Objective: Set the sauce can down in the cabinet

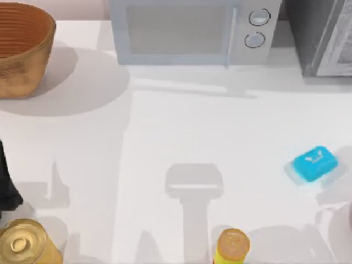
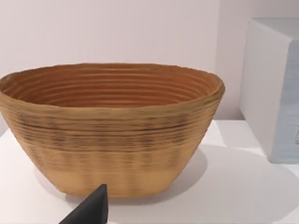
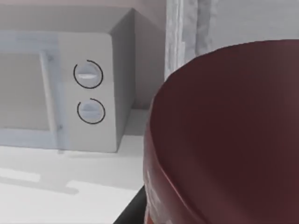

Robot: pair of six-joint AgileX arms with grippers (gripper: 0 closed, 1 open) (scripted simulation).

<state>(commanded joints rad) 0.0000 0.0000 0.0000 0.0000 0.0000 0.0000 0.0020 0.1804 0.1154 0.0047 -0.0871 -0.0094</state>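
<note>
The sauce can (image 3: pixel 224 140) looms close in the right wrist view, its dark maroon flat top tilted toward the camera. My right gripper (image 3: pixel 133 211) is shut on it, a dark part of it showing beside the can's lower side. Behind the can rises the cabinet (image 3: pixel 187 32), dark grey with a lighter framed front. From above, the cabinet (image 1: pixel 324 38) stands at the table's back right corner, partly cut off. My left arm (image 1: pixel 6 187) is parked at the left edge, facing the basket.
A light-grey microwave (image 1: pixel 187 30) with two knobs stands at the back centre. A woven basket (image 1: pixel 22 49) sits back left. A blue block (image 1: pixel 313 164) lies at the right. A gold tin can (image 1: pixel 25 245) and an orange-capped yellow bottle (image 1: pixel 232 245) stand along the front edge.
</note>
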